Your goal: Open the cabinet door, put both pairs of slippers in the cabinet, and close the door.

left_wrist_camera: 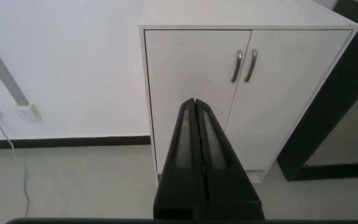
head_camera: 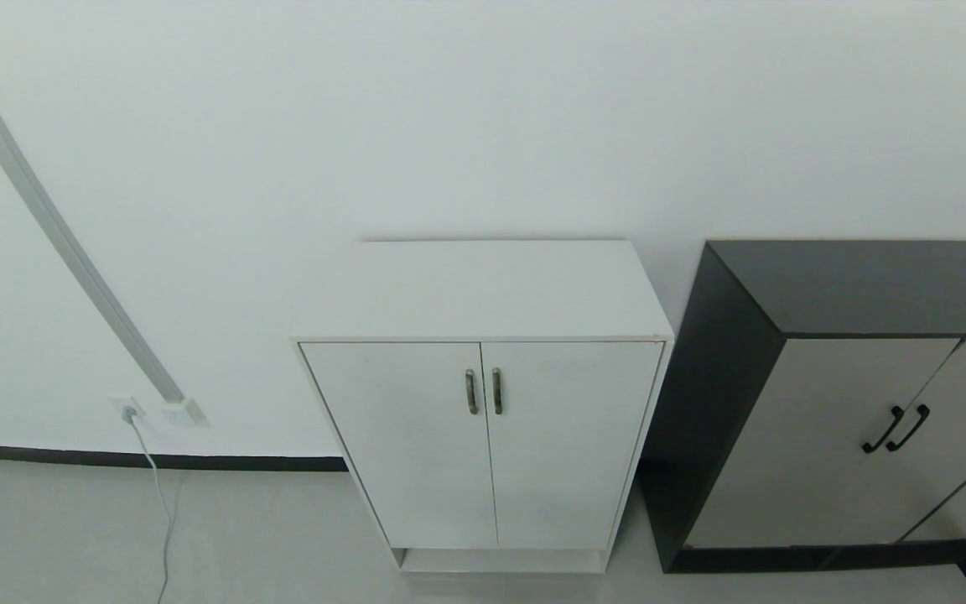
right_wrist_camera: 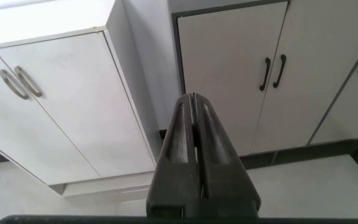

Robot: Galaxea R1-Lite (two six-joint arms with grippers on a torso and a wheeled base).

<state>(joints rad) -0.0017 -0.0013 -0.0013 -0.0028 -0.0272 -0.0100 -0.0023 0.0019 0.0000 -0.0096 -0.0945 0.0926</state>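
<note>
Left gripper (left_wrist_camera: 195, 102) and right gripper (right_wrist_camera: 192, 98) are held before the cabinet (head_camera: 483, 289), each closed tight on nothing; both doors (head_camera: 403, 445) are shut, handles (head_camera: 484, 391) side by side.

A black cabinet (head_camera: 726, 377) stands against the wall (head_camera: 483, 117); a cable (head_camera: 166, 512) hangs from a socket (head_camera: 127, 410).

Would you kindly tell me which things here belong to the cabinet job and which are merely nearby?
For the job: white cabinet, doors shut; door handles; left hand and right hand, both shut.
Merely nearby: dark cabinet; wall socket; wall conduit.
</note>
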